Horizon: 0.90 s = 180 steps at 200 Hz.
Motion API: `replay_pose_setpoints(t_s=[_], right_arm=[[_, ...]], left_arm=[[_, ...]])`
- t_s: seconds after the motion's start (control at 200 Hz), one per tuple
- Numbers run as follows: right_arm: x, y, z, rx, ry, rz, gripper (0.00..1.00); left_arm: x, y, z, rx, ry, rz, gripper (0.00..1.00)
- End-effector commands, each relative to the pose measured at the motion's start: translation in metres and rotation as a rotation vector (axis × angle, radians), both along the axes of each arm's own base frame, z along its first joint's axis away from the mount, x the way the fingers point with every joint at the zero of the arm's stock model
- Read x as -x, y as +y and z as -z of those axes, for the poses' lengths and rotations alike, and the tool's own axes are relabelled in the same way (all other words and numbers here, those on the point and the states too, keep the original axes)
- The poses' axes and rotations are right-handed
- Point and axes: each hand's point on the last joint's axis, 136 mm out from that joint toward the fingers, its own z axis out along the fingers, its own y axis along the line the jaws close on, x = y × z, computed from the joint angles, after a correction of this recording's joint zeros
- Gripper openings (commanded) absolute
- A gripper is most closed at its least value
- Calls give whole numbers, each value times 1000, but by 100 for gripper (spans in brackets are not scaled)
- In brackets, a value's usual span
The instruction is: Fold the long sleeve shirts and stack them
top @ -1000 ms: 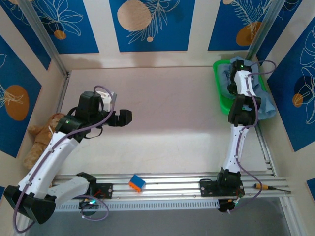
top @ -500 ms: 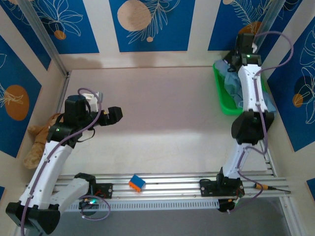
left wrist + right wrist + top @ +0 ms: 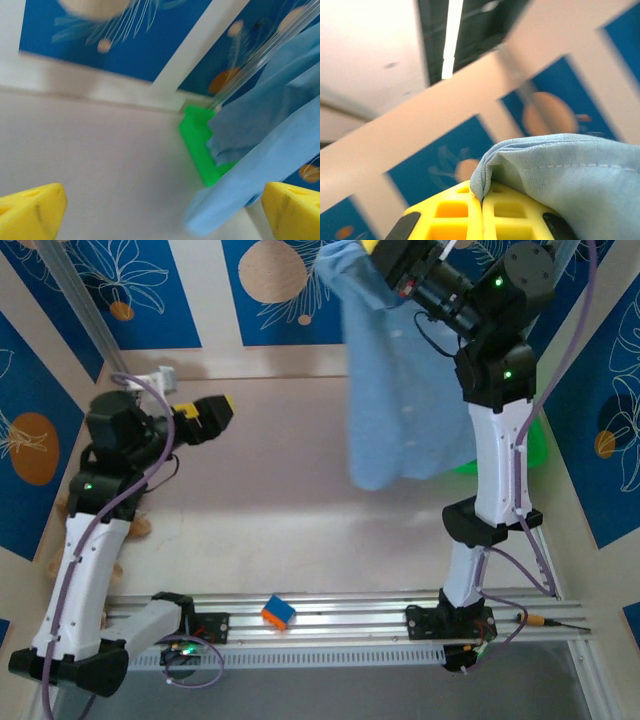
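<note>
**Left gripper** (image 3: 213,410): recorded at the left of the top view, above the table (image 3: 290,510). The jaws were spread wide with nothing between them. They were pointed toward the right of the frame. In the left wrist view, the two yellow fingertips (image 3: 31,210) were seen at the lower corners, with the cloth at the right edge.

**Long sleeve shirt** (image 3: 400,390): light blue, recorded right of centre in the top view, well apart from the left gripper. It was hung by one pinched edge. Its long axis ran from the top of the frame down to mid-frame, and the lower hem was left free.

**Right gripper** (image 3: 385,252): recorded at the top of the frame and clenched on the shirt's upper edge. In the right wrist view, a fold of cloth (image 3: 555,170) was seen nipped between the closed yellow fingers (image 3: 455,210).

**Green basket** (image 3: 538,445): recorded at the right, behind the shirt, with the blue cloth seen in front of it from the left wrist view.

**Judgement**: the free hem was judged well away from the left arm. A reach rightward would be called for.
</note>
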Motion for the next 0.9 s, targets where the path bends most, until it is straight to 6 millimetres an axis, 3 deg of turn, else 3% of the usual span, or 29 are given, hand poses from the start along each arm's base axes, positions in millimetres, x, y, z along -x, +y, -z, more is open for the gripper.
replay_pose_setpoints(t_s=[0.0, 0.09, 0.175, 0.295, 0.34, 0.39, 0.46, 0.54, 0.56, 0.63, 0.685, 0.81, 0.895], right_arm=[[31, 13, -21, -83, -41, -172, 0], [30, 22, -14, -67, -12, -184, 0], [25, 34, 1, -19, 25, -200, 0], [0, 51, 58, 138, 167, -224, 0], [-16, 57, 95, 207, 267, -232, 0], [-21, 60, 130, 279, 321, -244, 0], [-35, 56, 208, 392, 482, -198, 0], [-33, 34, 298, 548, 637, -91, 0], [-33, 27, 332, 593, 701, -59, 0], [-19, -4, 422, 732, 863, 31, 0], [-3, -27, 478, 796, 961, 78, 0], [35, -71, 567, 951, 1136, 155, 0], [58, -101, 607, 1067, 1253, 224, 7]], left_arm=[[10, 3, -48, 58, -102, 9, 100], [17, 9, -54, 37, -118, -9, 100], [23, 34, -46, -36, -101, -132, 100], [34, 63, -23, -130, -44, -264, 100], [38, 70, -9, -151, -5, -299, 100], [42, 76, 9, -175, 41, -325, 100], [50, 85, 38, -216, 107, -365, 100], [59, 90, 77, -237, 192, -382, 100], [61, 90, 87, -234, 215, -382, 100], [66, 84, 124, -193, 301, -355, 100], [66, 78, 154, -160, 368, -335, 100], [62, 77, 207, -144, 475, -343, 100], [54, 82, 229, -175, 519, -368, 100]])
